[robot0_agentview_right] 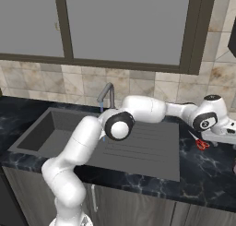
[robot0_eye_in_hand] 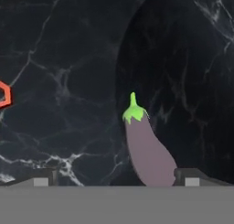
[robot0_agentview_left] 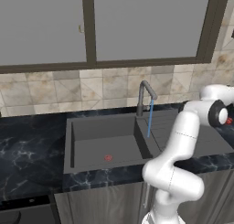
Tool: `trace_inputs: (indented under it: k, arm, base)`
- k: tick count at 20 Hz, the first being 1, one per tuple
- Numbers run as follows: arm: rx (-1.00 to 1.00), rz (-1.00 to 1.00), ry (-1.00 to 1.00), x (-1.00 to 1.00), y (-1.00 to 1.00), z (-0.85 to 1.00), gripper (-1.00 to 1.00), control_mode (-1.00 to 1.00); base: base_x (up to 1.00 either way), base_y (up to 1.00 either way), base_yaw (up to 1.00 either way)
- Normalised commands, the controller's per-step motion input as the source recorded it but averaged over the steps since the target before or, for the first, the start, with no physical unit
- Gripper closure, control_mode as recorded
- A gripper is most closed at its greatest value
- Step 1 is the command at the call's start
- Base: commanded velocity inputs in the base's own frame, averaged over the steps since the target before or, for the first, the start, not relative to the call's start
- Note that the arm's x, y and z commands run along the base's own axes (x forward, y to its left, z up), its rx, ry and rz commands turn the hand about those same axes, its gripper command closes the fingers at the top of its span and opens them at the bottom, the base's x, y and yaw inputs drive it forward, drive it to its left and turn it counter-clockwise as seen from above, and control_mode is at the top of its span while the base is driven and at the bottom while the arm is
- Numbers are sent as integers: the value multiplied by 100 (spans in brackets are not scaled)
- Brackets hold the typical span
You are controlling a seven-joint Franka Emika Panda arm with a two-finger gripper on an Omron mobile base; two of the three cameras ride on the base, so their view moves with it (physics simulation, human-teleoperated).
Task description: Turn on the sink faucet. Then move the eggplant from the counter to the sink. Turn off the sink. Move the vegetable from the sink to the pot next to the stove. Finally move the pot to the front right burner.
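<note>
The sink faucet (robot0_agentview_left: 145,96) runs, and a thin blue stream falls from its spout to the right end of the sink (robot0_agentview_left: 105,127). The arm stretches right over the drainboard (robot0_agentview_right: 138,146), its wrist (robot0_agentview_right: 209,119) above the counter (robot0_agentview_right: 207,174). In the hand view the pale purple eggplant (robot0_eye_in_hand: 148,150) with a green cap lies on the black counter (robot0_eye_in_hand: 68,58). My gripper (robot0_eye_in_hand: 118,179) is open above it. The eggplant sits between the fingertips (robot0_eye_in_hand: 43,177), closer to the right one, untouched. The pot and the stove are out of view.
Red-handled scissors (robot0_agentview_right: 201,143) lie on the counter just below the wrist, and their red handle (robot0_eye_in_hand: 3,94) shows at the hand view's left edge. A tiled wall (robot0_agentview_left: 91,88) and a window rise behind the sink. A small red drain (robot0_agentview_left: 108,157) marks the basin floor.
</note>
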Motion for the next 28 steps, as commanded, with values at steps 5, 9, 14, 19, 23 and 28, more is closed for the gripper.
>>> trace_inputs:
  k: [5,9,14,19,23,28]
  arm:
    - [-1,-3,0,-33,-19,-63,-100,-100]
    - [0,-1,0,-27,-19,-60,-100,-100]
    - [0,0,-4,-11,-23,-21,-100,-100]
    - [-1,0,-1,-2,-20,-18,-100,-100]
    - [0,0,0,0,-14,-15,-100,-100]
    - [0,0,0,0,-18,-30,-100,-100]
  base:
    - [0,0,0]
    - [0,0,0]
    - [0,0,0]
    - [0,0,0]
    - [0,0,0]
    - [0,0,0]
